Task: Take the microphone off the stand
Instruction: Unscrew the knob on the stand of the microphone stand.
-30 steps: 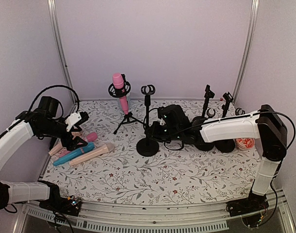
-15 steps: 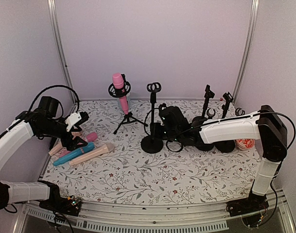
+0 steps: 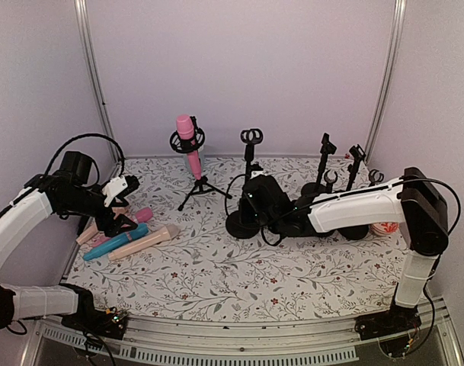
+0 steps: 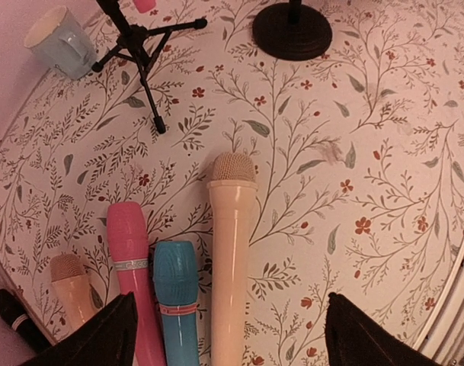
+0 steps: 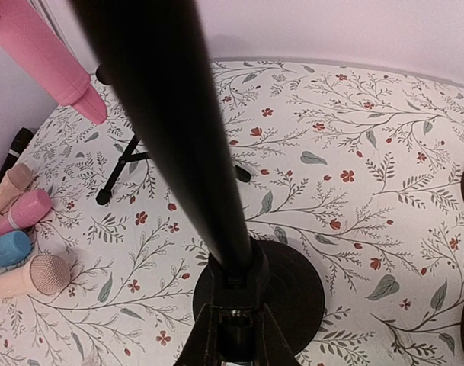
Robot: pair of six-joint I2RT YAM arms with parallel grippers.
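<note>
Pink microphone (image 3: 189,147) upright, head up, right end effector (image 5: 233,329) gripping black pole (image 5: 171,114), left end effector (image 4: 230,313) wide

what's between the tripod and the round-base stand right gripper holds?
Only bare tablecloth between tripod and round-base stand; right wrist view shows it.

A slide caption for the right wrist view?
Right hand grips the black stand by its pole, above the round base.

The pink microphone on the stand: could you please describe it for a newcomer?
At the back of the floral table, left of centre, is a tripod stand. The pink microphone is held head-up in it, the only one mounted; the other microphones lie flat.
</note>
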